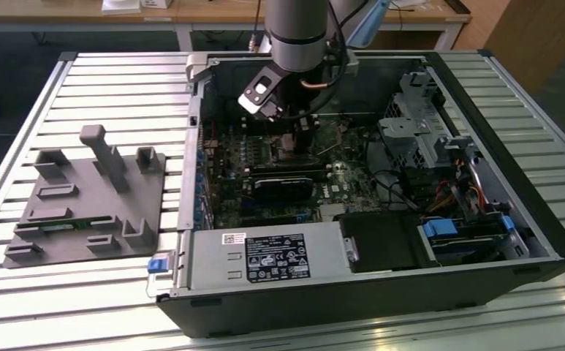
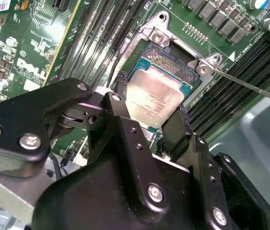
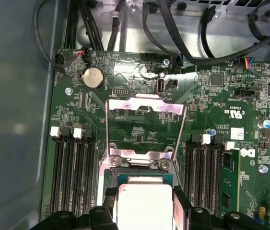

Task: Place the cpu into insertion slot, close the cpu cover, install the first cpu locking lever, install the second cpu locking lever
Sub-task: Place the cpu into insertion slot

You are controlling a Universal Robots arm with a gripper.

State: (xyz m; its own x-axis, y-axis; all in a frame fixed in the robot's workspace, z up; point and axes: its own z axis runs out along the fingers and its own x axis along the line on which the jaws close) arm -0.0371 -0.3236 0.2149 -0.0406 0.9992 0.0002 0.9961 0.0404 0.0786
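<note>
Looking into the computer case [image 1: 360, 311], we see the gripper [image 2: 152, 96] with fingers [image 2: 185, 130] pinching the cpu [image 2: 158, 93] by opposite edges at the insertion slot [image 2: 172, 58], the cpu cover [image 3: 144, 105] lying swung open beside it

Exterior view overlooks the case [image 1: 311, 307]; both wrist views, close, share the cpu [image 2: 156, 96] [image 3: 144, 206].
</note>
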